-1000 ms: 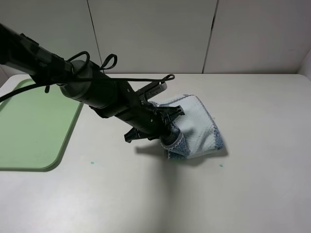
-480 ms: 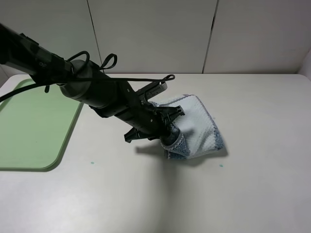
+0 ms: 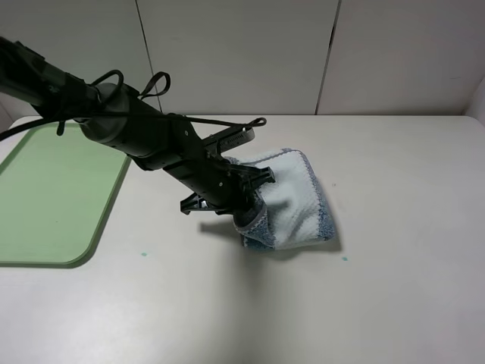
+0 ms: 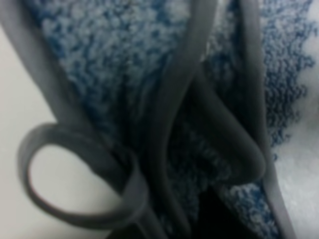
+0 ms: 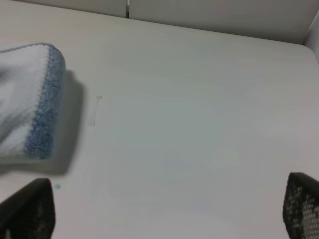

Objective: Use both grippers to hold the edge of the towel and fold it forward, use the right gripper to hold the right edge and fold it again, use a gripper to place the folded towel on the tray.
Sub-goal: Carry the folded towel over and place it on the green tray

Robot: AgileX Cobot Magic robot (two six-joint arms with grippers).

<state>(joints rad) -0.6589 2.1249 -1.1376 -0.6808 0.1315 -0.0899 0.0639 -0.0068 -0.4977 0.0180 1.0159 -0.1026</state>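
**A:** Where is the towel [image 3: 292, 199] sitting for you right now?

**B:** You are looking at it bunched into a folded bundle near the middle of the table [image 3: 394, 288], to the right of the tray [image 3: 53, 201] and well apart from it. Its left end is lifting off the surface, while its right end is hanging lower, close to the table, over its own shadow.

**A:** And the left gripper [image 3: 248, 203]?

**B:** Your left arm is reaching in from the upper left, over the tray's corner, and the gripper is pinching the towel's near left corner, with cloth bulging around the tip. In your left wrist view your arm's own grey cable loops are filling the picture right against the camera, with blue terry behind them, so the cloth is sitting tight in that claw.

**A:** What about the right gripper [image 5: 164, 211]?

**B:** You are seeing only its two dark fingertips [image 5: 27, 211] at the edge of the right wrist view, spread wide apart and holding nothing. The towel [image 5: 30, 102] is lying well away from them across bare table, its blue-edged end casting a shadow. In the high view that gripper is not showing.
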